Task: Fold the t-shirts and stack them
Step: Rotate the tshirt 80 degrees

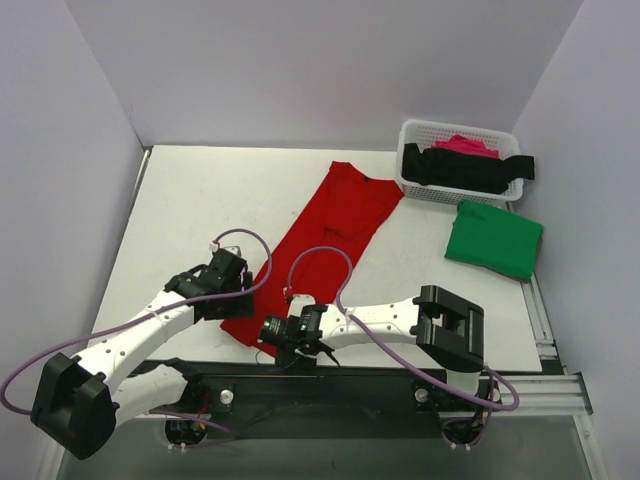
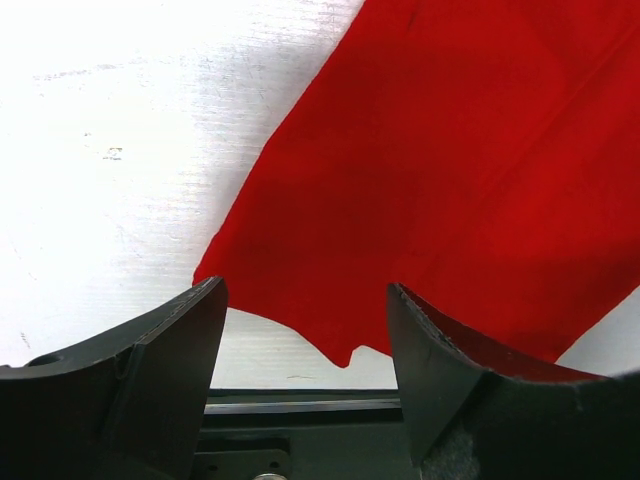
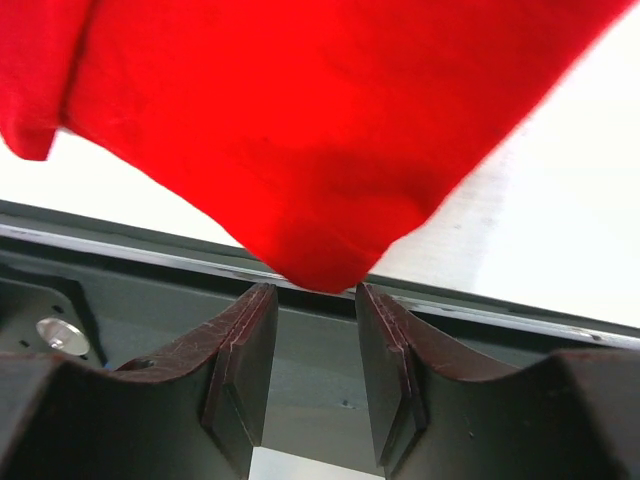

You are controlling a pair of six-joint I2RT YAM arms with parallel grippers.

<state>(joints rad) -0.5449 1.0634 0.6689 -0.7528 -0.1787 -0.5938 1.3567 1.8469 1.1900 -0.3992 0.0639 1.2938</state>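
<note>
A large red t-shirt (image 1: 325, 235), folded into a long strip, lies diagonally across the table with its lower end at the near edge. My left gripper (image 1: 235, 290) is open over the strip's lower left edge. In the left wrist view the red t-shirt (image 2: 450, 150) fills the space ahead, and its hem corner lies between the open jaws of the left gripper (image 2: 305, 285). My right gripper (image 1: 280, 333) is open at the lower right corner. In the right wrist view the red corner (image 3: 280, 130) hangs just at the tips of the right gripper (image 3: 312, 288), not pinched.
A folded green t-shirt (image 1: 495, 238) lies at the right. Behind it a white lattice basket (image 1: 412, 140) holds a black t-shirt (image 1: 465, 168) and a pink one (image 1: 465, 145). A dark rail (image 1: 380, 375) runs along the near table edge. Walls enclose the table.
</note>
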